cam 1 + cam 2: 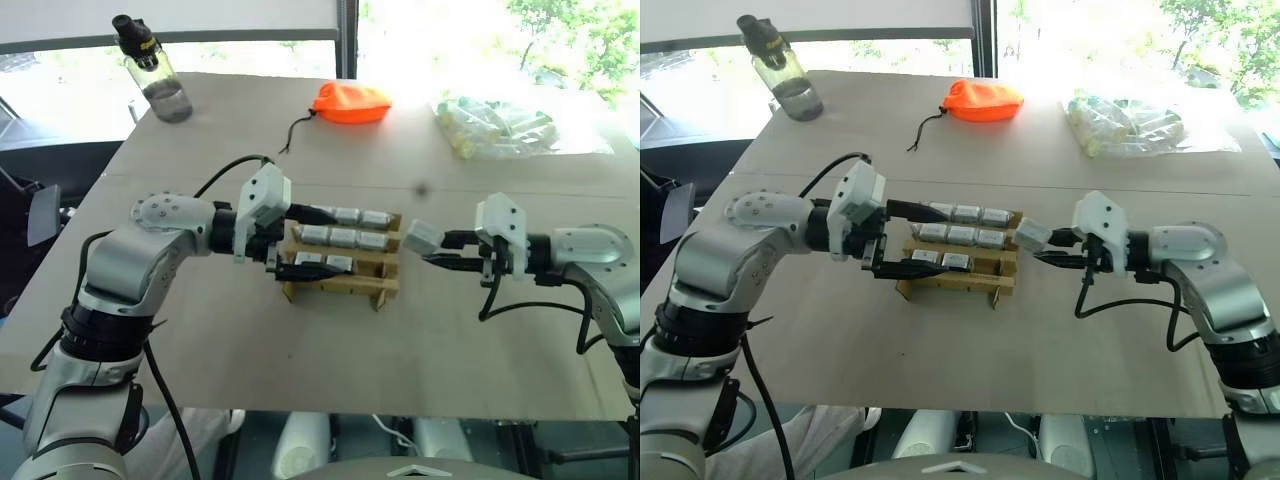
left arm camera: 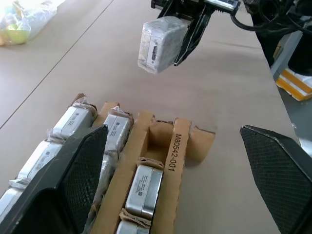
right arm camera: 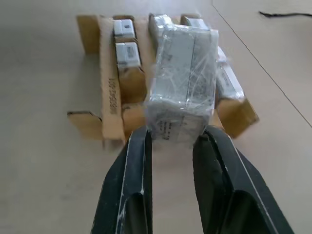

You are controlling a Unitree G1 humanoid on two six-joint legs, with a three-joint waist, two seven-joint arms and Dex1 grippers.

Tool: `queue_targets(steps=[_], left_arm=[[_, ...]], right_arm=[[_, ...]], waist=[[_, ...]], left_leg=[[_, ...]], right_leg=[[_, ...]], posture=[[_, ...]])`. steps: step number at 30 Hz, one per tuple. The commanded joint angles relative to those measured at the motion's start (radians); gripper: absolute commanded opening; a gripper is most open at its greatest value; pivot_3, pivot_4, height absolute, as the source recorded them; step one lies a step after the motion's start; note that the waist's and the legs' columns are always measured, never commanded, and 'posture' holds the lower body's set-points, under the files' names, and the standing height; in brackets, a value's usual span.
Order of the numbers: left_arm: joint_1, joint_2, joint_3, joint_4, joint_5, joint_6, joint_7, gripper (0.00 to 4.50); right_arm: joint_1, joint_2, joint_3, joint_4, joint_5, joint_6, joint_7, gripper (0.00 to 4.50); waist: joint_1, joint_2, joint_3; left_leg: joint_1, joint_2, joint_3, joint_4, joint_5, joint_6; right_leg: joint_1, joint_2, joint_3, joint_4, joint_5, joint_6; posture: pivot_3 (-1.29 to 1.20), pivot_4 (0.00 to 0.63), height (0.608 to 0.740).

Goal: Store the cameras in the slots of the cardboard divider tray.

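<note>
The cardboard divider tray sits mid-table, with several silver-white cameras lying in its rows. One slot at its right end, in the front row, shows bare cardboard. My left gripper is open, its fingers straddling the tray from the left end. My right gripper is shut on a film-wrapped camera, held in the air just right of the tray and pointing toward it. The right wrist view has this camera in front of the tray.
An orange fabric pouch with a black cord lies at the back centre. A clear bag of pale cylinders lies back right, and a water bottle stands back left. Bare tabletop surrounds the tray.
</note>
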State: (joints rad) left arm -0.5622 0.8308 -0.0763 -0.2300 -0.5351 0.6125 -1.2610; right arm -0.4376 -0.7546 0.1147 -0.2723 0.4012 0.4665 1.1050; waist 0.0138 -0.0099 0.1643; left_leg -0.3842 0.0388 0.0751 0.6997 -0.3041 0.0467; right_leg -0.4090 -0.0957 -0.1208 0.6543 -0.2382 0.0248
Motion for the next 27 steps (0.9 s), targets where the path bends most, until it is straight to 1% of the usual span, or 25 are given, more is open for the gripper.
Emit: queue_targets(steps=[1,4,11,16,23,27], left_arm=[[0.028,0.044,0.053,-0.051,-0.012,-0.014,-0.009,4.50],[0.070,0.085,0.081,-0.073,-0.014,-0.017,-0.017,4.50],[0.133,0.143,0.142,-0.101,-0.017,-0.014,0.003,4.50],[0.154,0.158,0.161,-0.122,-0.026,-0.002,0.020,4.50],[0.172,0.165,0.176,-0.155,-0.044,0.019,0.045,4.50],[0.173,0.163,0.175,-0.161,-0.048,0.022,0.050,4.50]], right_arm=[[-0.053,0.015,0.052,-0.007,-0.017,0.003,0.022,0.60],[-0.103,0.048,0.108,0.043,-0.052,-0.014,0.035,0.60],[-0.189,0.110,0.183,0.144,-0.116,-0.035,0.062,0.60],[-0.227,0.131,0.221,0.187,-0.148,-0.037,0.088,0.60],[-0.261,0.170,0.244,0.175,-0.152,-0.003,0.103,0.60],[-0.263,0.171,0.255,0.184,-0.168,-0.006,0.115,0.60]], waist=[[0.000,0.000,0.000],[-0.002,0.000,0.000],[-0.001,0.000,0.000],[-0.001,0.000,0.001],[-0.002,0.000,0.001],[0.000,0.000,0.001]], left_leg=[[-0.001,0.000,0.000,0.000,0.000,0.000],[-0.001,0.000,0.000,0.000,0.000,0.000],[-0.002,0.000,-0.001,0.000,0.000,0.000],[-0.003,0.000,-0.001,0.000,0.000,0.000],[-0.003,0.000,-0.001,0.000,0.000,0.000],[-0.003,0.000,-0.001,0.000,0.000,0.000]], right_leg=[[0.000,0.000,0.000,0.000,0.000,0.000],[-0.001,0.000,0.000,0.000,0.000,0.000],[-0.001,0.000,-0.001,0.000,0.000,0.000],[-0.002,0.000,-0.002,-0.001,0.000,0.000],[-0.003,0.000,-0.002,-0.001,0.000,0.000],[-0.002,0.000,-0.002,-0.001,0.000,0.000]], posture=[[0.00,0.150,0.726],[0.00,0.150,0.726],[0.00,0.150,0.726],[0.00,0.150,0.726],[0.00,0.150,0.726],[0.00,0.150,0.726]])
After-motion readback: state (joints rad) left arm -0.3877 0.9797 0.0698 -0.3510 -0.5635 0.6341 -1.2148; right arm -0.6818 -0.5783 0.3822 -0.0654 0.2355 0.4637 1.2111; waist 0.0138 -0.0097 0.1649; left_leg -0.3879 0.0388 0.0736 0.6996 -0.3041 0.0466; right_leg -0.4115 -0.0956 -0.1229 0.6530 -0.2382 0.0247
